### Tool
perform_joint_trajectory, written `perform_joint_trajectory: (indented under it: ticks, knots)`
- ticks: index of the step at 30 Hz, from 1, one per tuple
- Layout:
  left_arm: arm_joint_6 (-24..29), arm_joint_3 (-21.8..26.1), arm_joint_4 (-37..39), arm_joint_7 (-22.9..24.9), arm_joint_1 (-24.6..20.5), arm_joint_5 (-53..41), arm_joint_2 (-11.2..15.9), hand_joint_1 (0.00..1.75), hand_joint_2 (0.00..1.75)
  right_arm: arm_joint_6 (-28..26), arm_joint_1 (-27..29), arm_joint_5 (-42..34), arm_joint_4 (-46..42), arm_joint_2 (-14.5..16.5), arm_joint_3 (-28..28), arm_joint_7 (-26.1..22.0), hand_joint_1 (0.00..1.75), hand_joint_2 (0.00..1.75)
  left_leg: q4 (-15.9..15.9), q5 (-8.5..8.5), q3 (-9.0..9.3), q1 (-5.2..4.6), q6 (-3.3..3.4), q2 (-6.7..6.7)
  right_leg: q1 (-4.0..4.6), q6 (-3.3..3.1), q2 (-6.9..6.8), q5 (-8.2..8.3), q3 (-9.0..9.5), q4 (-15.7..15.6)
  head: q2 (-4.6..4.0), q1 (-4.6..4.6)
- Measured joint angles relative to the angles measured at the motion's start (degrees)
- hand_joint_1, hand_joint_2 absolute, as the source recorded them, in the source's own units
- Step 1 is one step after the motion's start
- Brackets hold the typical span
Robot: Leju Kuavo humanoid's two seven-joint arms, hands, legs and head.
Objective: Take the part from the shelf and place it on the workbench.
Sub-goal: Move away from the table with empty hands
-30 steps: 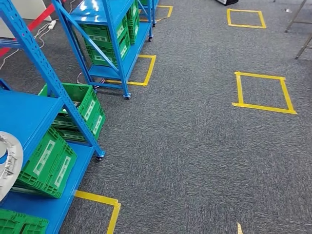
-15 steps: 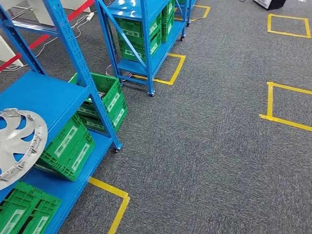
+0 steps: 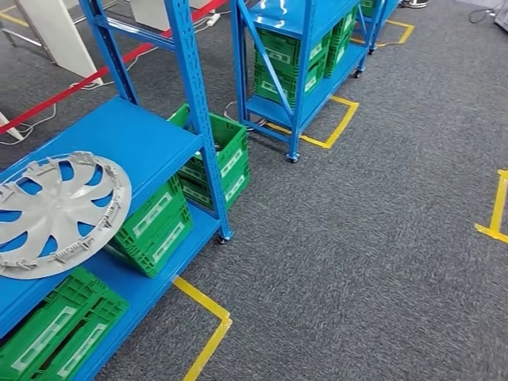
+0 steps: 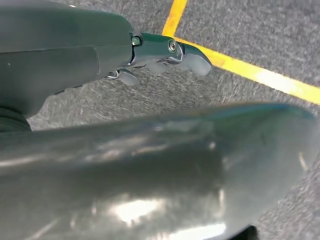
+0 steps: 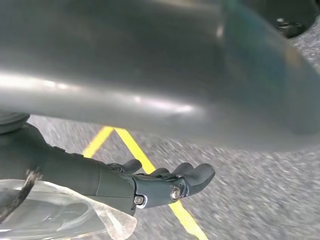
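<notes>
The part is a silver wheel cover (image 3: 57, 210) with curved spokes. It lies flat on the middle board of the near blue shelf (image 3: 137, 139), at the left of the head view. My left hand (image 4: 166, 52) hangs over the grey carpet near a yellow tape line, fingers stretched out and holding nothing. My right hand (image 5: 166, 182) also hangs above the carpet beside yellow tape, its fingers loosely apart and empty. Both hands are far from the wheel cover.
Green crates (image 3: 155, 226) sit on the shelf's bottom board, with another (image 3: 221, 163) behind the blue upright (image 3: 198, 103). A second blue shelf (image 3: 294, 16) with crates stands farther back. Yellow tape (image 3: 206, 317) marks the carpet by the shelf; open carpet (image 3: 359, 262) spreads to the right.
The camera has swung towards the shelf, so the whole scene has slid to the right. The wheel cover, cut off at the left edge before, now shows almost whole.
</notes>
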Motion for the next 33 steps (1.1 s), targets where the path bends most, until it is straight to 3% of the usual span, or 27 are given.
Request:
perform_joint_trajectory:
  ticks: [1, 3, 4, 5, 7, 9, 10, 12, 14, 16, 18, 19, 21, 22, 23, 25, 26, 28, 29, 31, 32, 33]
  knots:
    - [0.0, 0.0, 0.0, 0.0, -0.1, 0.0, 0.0, 0.00, 0.00, 0.0, -0.1, 0.2, 0.1, 0.1, 0.1, 0.1, 0.00, 0.00, 0.1, 0.00, -0.32, 0.07, -0.31, -0.69, -0.02, -0.26, 0.67, -0.31, 0.50, -0.8, 0.00, 0.02]
    - [0.0, 0.0, 0.1, 0.0, 0.0, 0.0, 0.1, 0.00, 0.00, 0.0, -0.2, 0.6, 0.4, 0.2, 0.2, 0.2, 0.00, 0.00, 0.2, 0.05, -0.82, 0.27, -0.93, -1.98, 0.06, -1.04, -0.42, -0.47, 0.95, -1.1, 0.00, 0.05]
    - [0.0, -0.1, 0.1, -0.1, 0.1, 0.0, 0.0, 0.00, 0.00, 0.0, -0.2, 0.7, 0.5, 0.3, 0.3, 0.2, 0.00, 0.00, 0.7, -0.28, -1.04, 0.26, -1.25, -1.46, 0.03, -1.40, -1.15, -0.48, 1.10, -1.2, 0.00, -0.02]
    - [0.0, -0.1, 0.2, -0.1, 0.1, 0.0, 0.1, 0.00, 0.00, 0.0, -0.2, 0.7, 0.6, 0.3, 0.3, 0.1, 0.00, 0.00, 2.0, -1.11, -1.62, 0.21, -1.58, -0.16, -0.02, -1.77, -1.95, -0.49, 1.29, -1.4, 0.00, -0.20]
    - [0.0, -0.1, 0.2, -0.1, -0.1, 0.0, 0.1, 0.00, 0.00, 0.0, -0.2, 0.7, 0.8, 0.4, 0.3, 0.1, 0.00, 0.00, 8.0, -4.18, -4.53, 0.19, -2.17, 3.52, 0.10, -2.36, -3.67, -0.71, 1.63, -1.6, 0.00, -0.52]
    - [0.0, -0.1, 0.2, -0.1, -0.3, 0.0, 0.0, 0.00, 0.00, 0.0, -0.1, 0.8, 1.0, 0.5, 0.4, 0.2, 0.00, 0.00, 14.9, -6.55, -8.16, 0.38, -2.47, 5.02, 0.34, -2.66, -5.46, -1.07, 1.88, -1.6, 0.00, -0.59]
    - [0.0, -0.2, 0.2, -0.1, -0.3, 0.0, -0.1, 0.00, 0.00, 0.0, -0.1, 1.0, 1.2, 0.5, 0.4, 0.2, 0.00, 0.00, 16.2, -6.33, -9.00, 0.45, -2.47, 5.19, 0.45, -2.72, -6.29, -1.29, 2.07, -1.5, 0.00, -0.61]
    - [0.0, -0.3, 0.2, -0.1, -0.2, 0.0, -0.1, 0.00, 0.00, 0.0, -0.1, 1.6, 1.6, 0.7, 0.4, 0.2, 0.00, 0.00, 12.4, -2.76, -7.51, 0.36, -1.99, 5.67, 0.71, -2.71, -7.79, -1.81, 2.74, -1.6, 0.00, -0.61]
    - [0.0, -0.4, 0.3, -0.1, -0.2, -0.1, 0.0, 0.00, 0.00, 0.0, -0.1, 2.2, 1.8, 1.0, 0.4, 0.3, 0.00, 0.00, 5.1, 0.66, -4.09, -0.43, -0.75, 8.67, 0.99, -2.50, -9.26, -2.45, 3.28, -1.6, 0.00, -0.54]
    - [0.0, -0.4, 0.3, 0.0, -0.4, -0.3, 0.2, 0.00, 0.00, 0.0, -0.1, 2.6, 2.1, 1.3, 0.3, 0.2, 0.00, 0.00, 1.5, 1.00, -2.36, -1.36, 0.35, 11.27, 1.12, -2.13, -10.74, -2.95, 3.49, -1.8, 0.00, -0.58]
    - [0.0, -0.4, 0.3, 0.0, -0.4, -0.5, 0.3, 0.00, 0.00, 0.0, -0.1, 3.0, 2.3, 1.5, 0.2, 0.2, 0.00, 0.00, 0.7, 0.77, -2.19, -1.58, 0.90, 10.40, 1.14, -1.68, -12.33, -3.18, 4.20, -2.2, 0.00, -0.73]
    - [0.0, -0.5, 0.4, 0.0, -0.3, -0.5, 0.3, 0.00, 0.00, 0.0, -0.1, 3.2, 2.4, 1.6, 0.1, 0.2, 0.00, 0.00, 0.1, 1.03, -1.96, -1.41, 1.08, 9.58, 1.13, -1.43, -12.01, -3.42, 4.56, -2.2, 0.00, -0.70]
    - [0.0, -0.6, 0.4, 0.2, -0.2, -0.6, 0.2, 0.00, 0.00, 0.0, 0.0, 3.7, 2.5, 1.7, -0.1, 0.3, 0.00, 0.00, -1.0, 1.67, -1.28, -0.87, 1.42, 7.98, 1.02, -0.95, -8.61, -5.07, 3.69, 0.3, 0.00, -0.52]
    - [0.0, -0.6, 0.4, 0.2, -0.3, -0.7, 0.1, 0.00, 0.00, 0.0, 0.1, 3.9, 2.7, 1.7, -0.2, 0.3, 0.00, 0.00, -1.3, 1.82, -1.05, -0.65, 1.50, 7.22, 0.88, -0.76, -6.33, -6.54, 1.94, 3.5, 0.00, -0.40]
    - [0.0, -0.6, 0.4, 0.2, -0.4, -0.8, 0.0, 0.00, 0.00, 0.0, 0.2, 4.1, 2.8, 1.7, -0.3, 0.5, 0.00, 0.00, -1.4, 1.81, -0.97, -0.53, 1.61, 6.43, 0.75, -0.57, -4.96, -8.07, -0.27, 7.4, 0.00, -0.33]
    - [0.0, -0.6, 0.5, 0.3, -0.6, -1.0, -0.2, 0.00, 0.00, 0.0, 0.5, 4.4, 3.1, 1.7, -0.3, 0.7, 0.00, 0.00, -1.3, 1.56, -0.74, -0.40, 1.61, 4.70, 0.51, -0.14, -4.30, -9.17, -4.33, 13.5, 0.00, -0.29]
    - [0.0, -0.7, 0.5, 0.3, -0.6, -1.1, -0.3, 0.00, 0.00, 0.0, 0.6, 4.5, 3.2, 1.7, -0.4, 0.7, 0.00, 0.00, -1.3, 1.37, -0.50, -0.32, 1.47, 3.85, 0.39, 0.06, -4.27, -8.07, -5.14, 13.8, 0.00, -0.30]
    - [0.0, -0.8, 0.5, 0.3, -0.6, -1.1, -0.5, 0.00, 0.00, 0.0, 0.8, 4.9, 3.4, 1.7, -0.7, 0.8, 0.00, 0.00, -1.0, 0.73, 0.17, -0.01, 0.93, 2.18, -0.01, 0.51, -3.59, -3.07, -3.69, 8.3, 0.00, -0.30]
    - [0.0, -0.8, 0.6, 0.3, -0.6, -1.1, -0.5, 0.00, 0.00, 0.0, 1.0, 5.2, 3.5, 1.8, -1.0, 0.9, 0.00, 0.00, -0.6, 0.31, 0.34, 0.07, 0.53, 1.38, -0.23, 0.76, -2.30, -1.10, -2.36, 4.8, 0.00, -0.21]
    - [0.0, -0.8, 0.6, 0.3, -0.8, -1.1, -0.6, 0.00, 0.00, 0.0, 1.3, 5.7, 3.7, 1.9, -1.4, 1.1, 0.00, 0.00, 0.3, -0.25, 0.00, 0.18, -0.18, -0.07, -0.58, 0.73, -0.13, 0.11, -0.31, 0.3, 0.00, -0.05]
    - [0.0, -0.9, 0.7, 0.2, -0.8, -1.0, -0.6, 0.00, 0.00, 0.0, 1.4, 5.8, 3.7, 2.0, -1.6, 1.2, 0.00, 0.00, 0.6, -0.28, -0.36, 0.21, -0.49, -0.76, -0.56, 0.51, 0.27, -0.37, 0.04, -0.1, 0.00, 0.03]
    - [0.0, -0.9, 0.7, 0.2, -0.7, -1.0, -0.6, 0.00, 0.00, 0.0, 1.5, 5.8, 3.8, 2.0, -1.7, 1.2, 0.00, 0.00, 0.7, -0.27, -0.68, 0.30, -0.72, -1.40, -0.57, 0.17, -0.25, -0.56, 0.29, -0.3, 0.00, 0.03]
